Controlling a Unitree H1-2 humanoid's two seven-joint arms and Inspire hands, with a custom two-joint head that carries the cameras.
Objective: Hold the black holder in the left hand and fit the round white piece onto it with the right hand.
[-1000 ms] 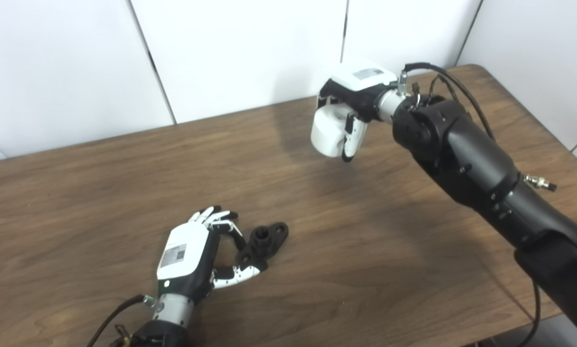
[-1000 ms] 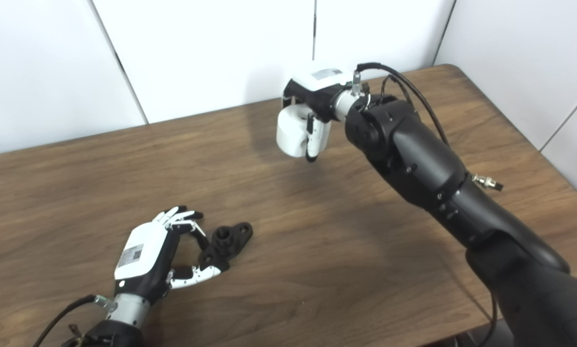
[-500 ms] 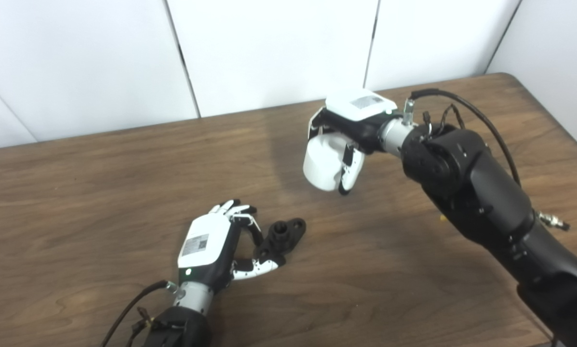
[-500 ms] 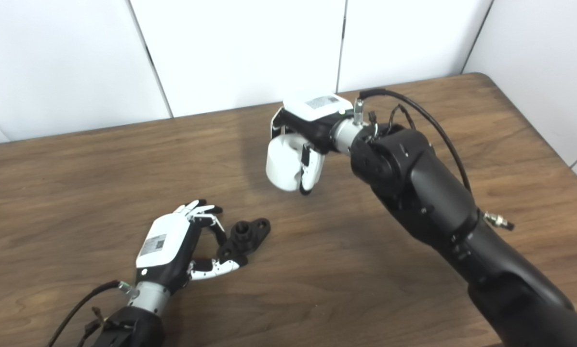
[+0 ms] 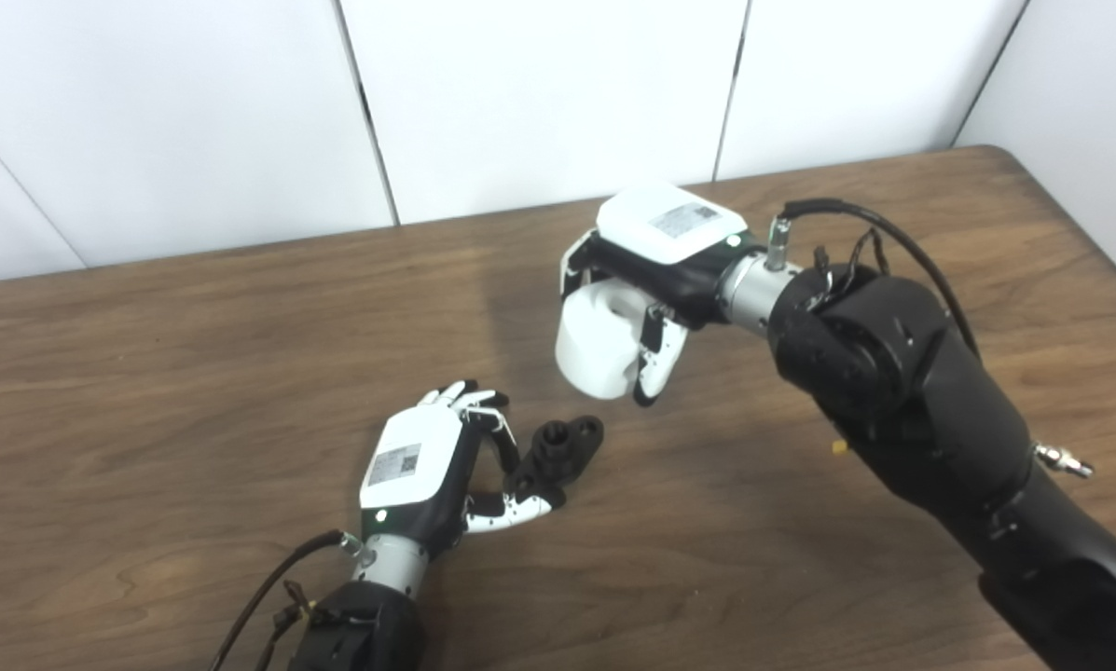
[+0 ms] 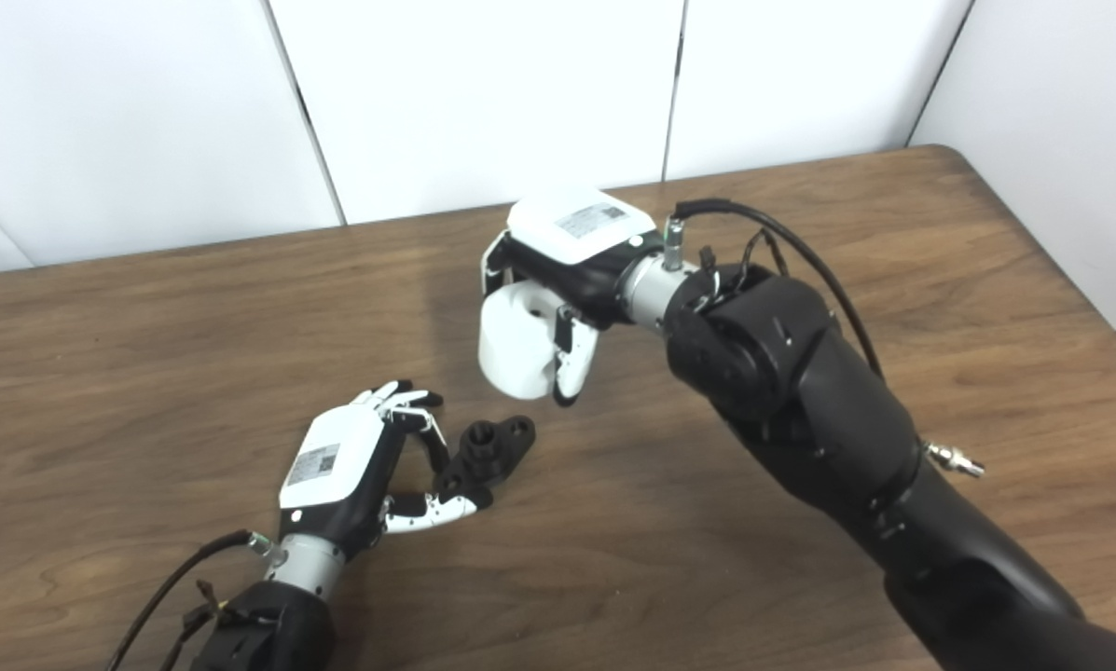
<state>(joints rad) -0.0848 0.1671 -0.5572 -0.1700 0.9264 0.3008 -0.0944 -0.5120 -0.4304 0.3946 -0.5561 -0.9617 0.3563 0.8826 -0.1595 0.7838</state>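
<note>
The right robot hand (image 5: 646,280), in the upper centre of the frame, is carrying the round white plastic piece (image 5: 595,340) with its fingers curled closed around it, above the brown wooden desk (image 5: 194,326). The piece's bore should be lined up squarely over the raised hub before lowering. In the lower centre, the left robot hand (image 5: 427,466) is pinching one end of the small black flanged holder (image 5: 558,452) against the desk, fingers partly closed.

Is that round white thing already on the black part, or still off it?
Off. The round white piece is up in the right hand, apart from the black holder pinched by the left hand at the table.
</note>
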